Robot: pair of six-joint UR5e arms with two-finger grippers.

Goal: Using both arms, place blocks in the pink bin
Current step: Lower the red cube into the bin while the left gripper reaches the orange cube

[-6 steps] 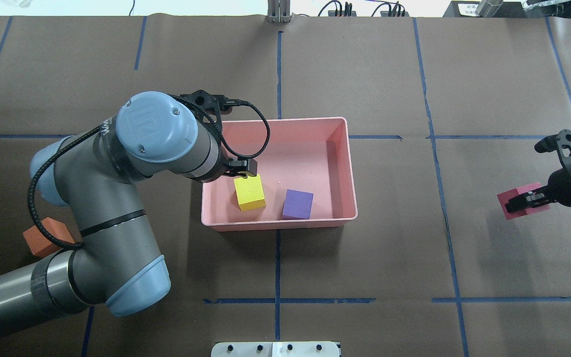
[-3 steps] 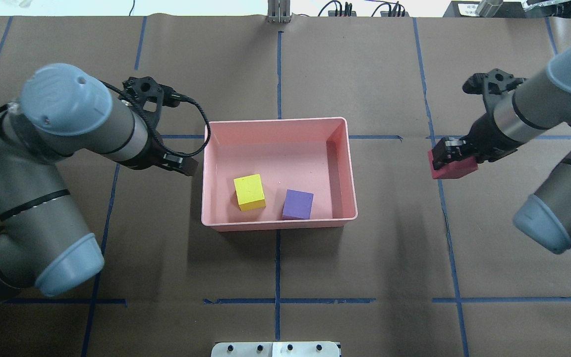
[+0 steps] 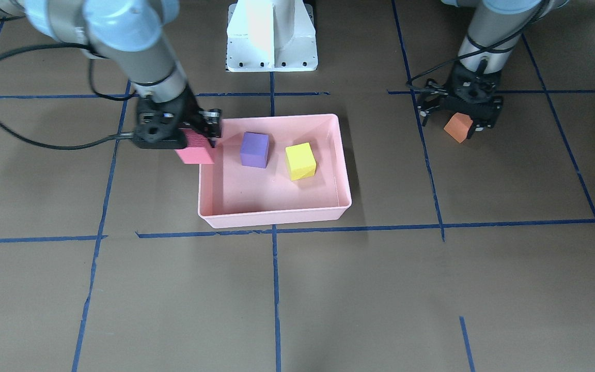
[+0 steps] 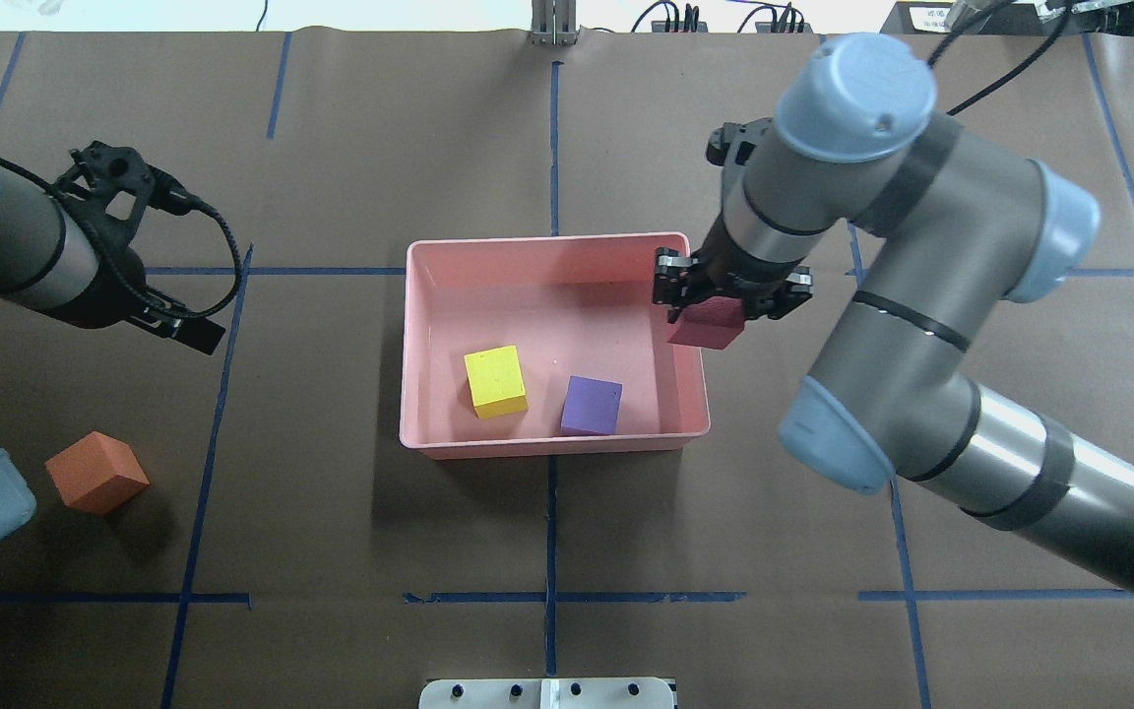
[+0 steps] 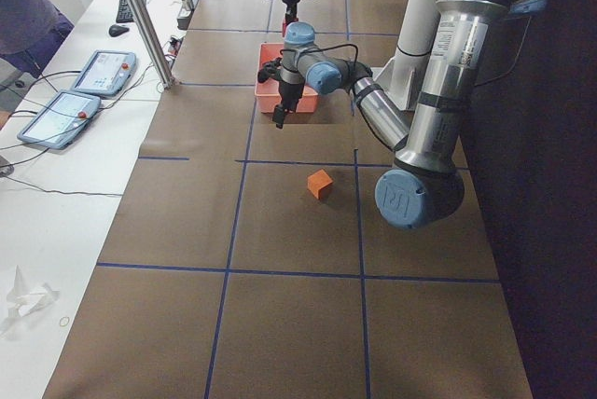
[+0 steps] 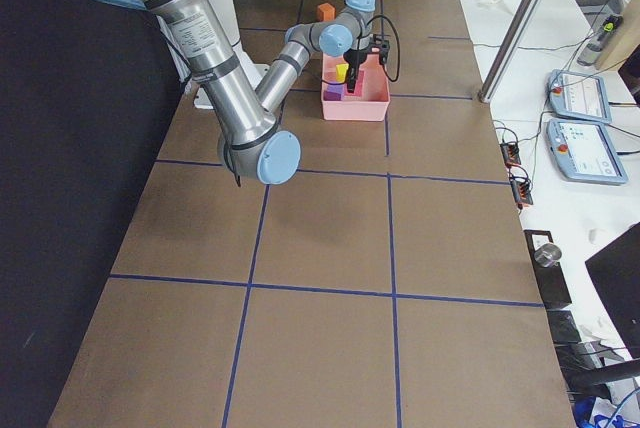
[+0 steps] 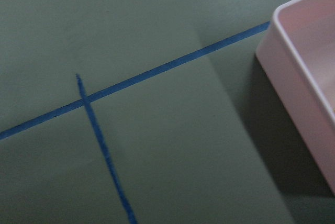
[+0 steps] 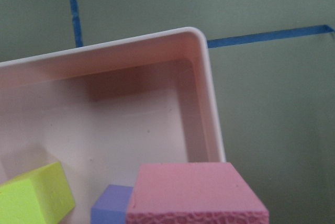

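The pink bin sits mid-table and holds the yellow-green cube and the purple cube. My right gripper is shut on the red cube and holds it above the bin's right rim. In the front view the red cube hangs at the bin's edge. The right wrist view shows the red cube over the bin's corner. My left gripper is open and empty, raised left of the bin. The orange cube lies on the table, nearer the robot than that gripper.
The white pedestal base stands behind the bin on the robot's side. Blue tape lines grid the brown table cover. The left wrist view shows only the table and the bin's corner. Tablets and a metal post stand past the far edge.
My left gripper left the yellow-green cube in the bin and drew back to the left. My right gripper carried the red cube from the table's right side to above the bin's right rim.
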